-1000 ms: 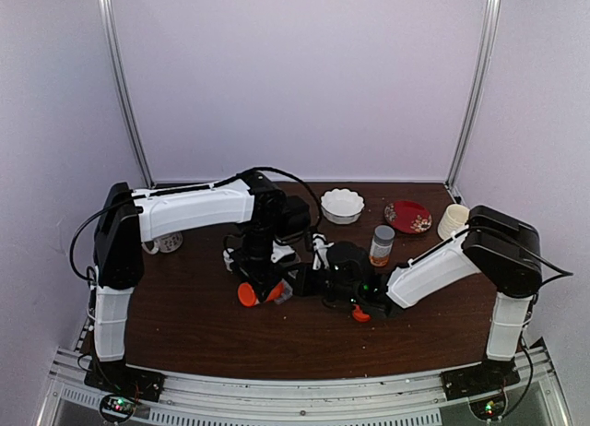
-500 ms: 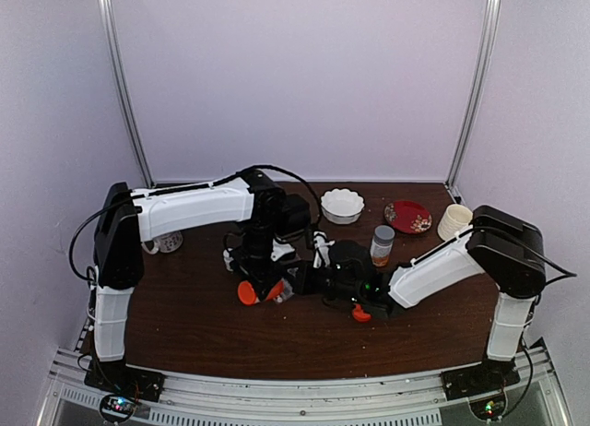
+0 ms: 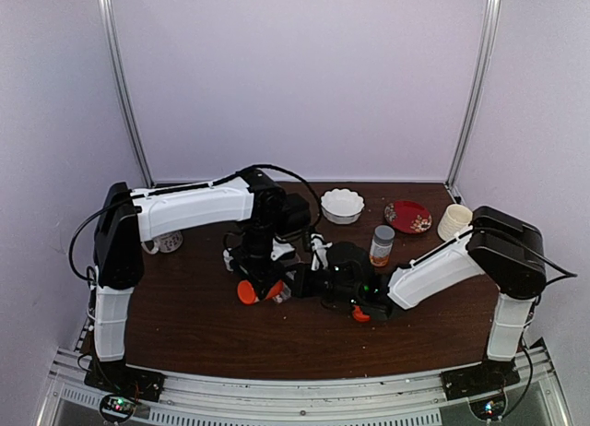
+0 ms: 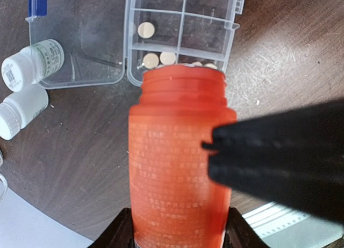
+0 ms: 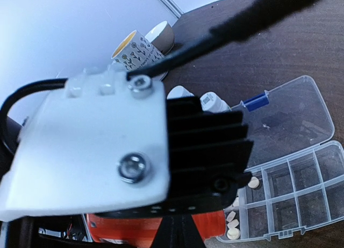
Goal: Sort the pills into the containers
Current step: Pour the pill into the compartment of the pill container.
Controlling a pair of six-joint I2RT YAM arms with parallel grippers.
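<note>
While left fingers still grip orange bottle by organizer, right fingers, closed, edged closer

The orange bottle, its base cut off below, hides the nearest compartments of the organizer box.

Pills in organizer box compartments

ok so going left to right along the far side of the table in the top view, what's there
mug → white bowl → red plate → pale cup
</note>
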